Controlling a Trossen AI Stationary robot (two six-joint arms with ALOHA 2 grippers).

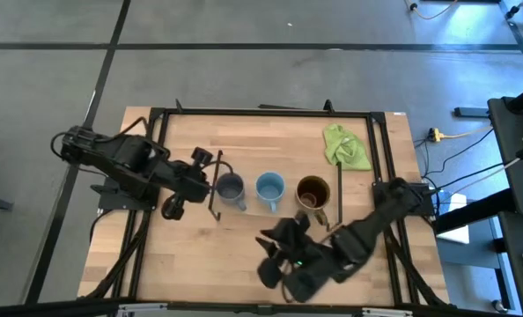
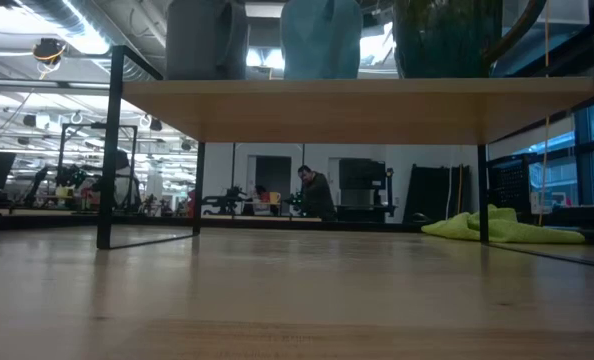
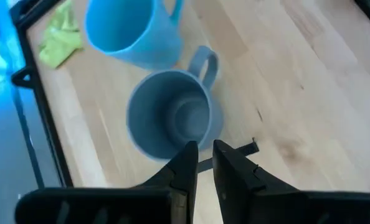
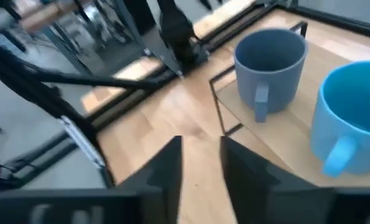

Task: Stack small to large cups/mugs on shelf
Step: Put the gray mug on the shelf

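Three mugs stand upright in a row on the low wooden shelf [image 1: 283,210], handles toward the table's near edge: the dark grey-blue mug [image 1: 230,187] at the left, the light blue mug [image 1: 270,187] in the middle, the brown mug [image 1: 313,191] at the right. My left gripper [image 3: 202,158] hovers at the shelf's left end, just short of the grey-blue mug [image 3: 172,118], its fingers a narrow gap apart. My right gripper [image 4: 202,155] is over the table near the shelf's front, slightly open, and faces the grey-blue mug [image 4: 269,59] and the light blue mug [image 4: 353,112].
A lime-green cloth [image 1: 345,145] lies on the table toward its far right. Black frame rails [image 1: 261,112] run around the tabletop. The low view looks under the shelf board [image 2: 357,105], with the mug bases above it and a person far off in the room.
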